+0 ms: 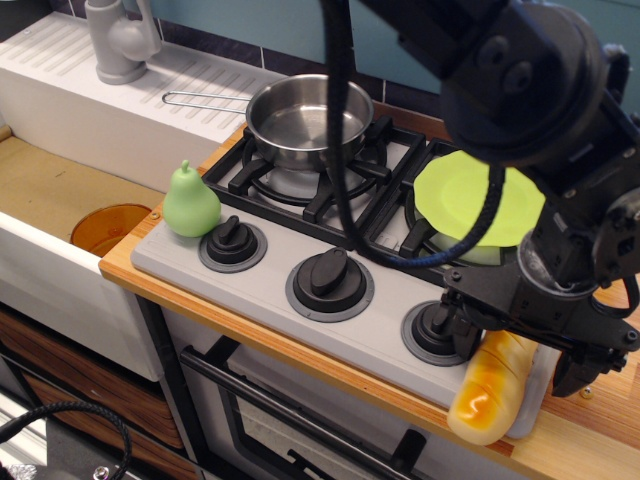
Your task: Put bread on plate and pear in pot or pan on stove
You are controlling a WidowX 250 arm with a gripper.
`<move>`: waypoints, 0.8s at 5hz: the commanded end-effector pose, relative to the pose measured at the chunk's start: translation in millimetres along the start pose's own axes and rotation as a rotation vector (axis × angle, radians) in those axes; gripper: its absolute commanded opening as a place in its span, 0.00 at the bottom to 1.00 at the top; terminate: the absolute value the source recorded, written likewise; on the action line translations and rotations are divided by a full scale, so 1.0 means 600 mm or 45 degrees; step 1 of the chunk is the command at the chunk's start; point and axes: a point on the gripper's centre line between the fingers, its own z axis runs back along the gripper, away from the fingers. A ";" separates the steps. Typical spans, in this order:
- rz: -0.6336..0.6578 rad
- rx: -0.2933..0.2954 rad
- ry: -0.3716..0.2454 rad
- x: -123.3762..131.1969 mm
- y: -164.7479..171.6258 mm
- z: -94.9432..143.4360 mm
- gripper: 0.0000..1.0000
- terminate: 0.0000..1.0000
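The pear (190,202) stands at the stove's (270,300) left front corner, not in the pan (308,119). The plate (478,198) is bare. My gripper (520,352) straddles the bread (492,392) at the front right edge; it has not closed yet.

A single close view looks down at an angle across the stove (300,250) front.
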 end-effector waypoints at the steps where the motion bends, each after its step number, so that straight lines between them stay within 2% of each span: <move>1: 0.021 -0.042 -0.036 0.018 -0.018 0.005 1.00 0.00; 2: 0.057 -0.042 -0.004 0.018 -0.025 0.011 0.00 0.00; 4: 0.060 -0.024 0.037 0.028 -0.027 0.037 0.00 0.00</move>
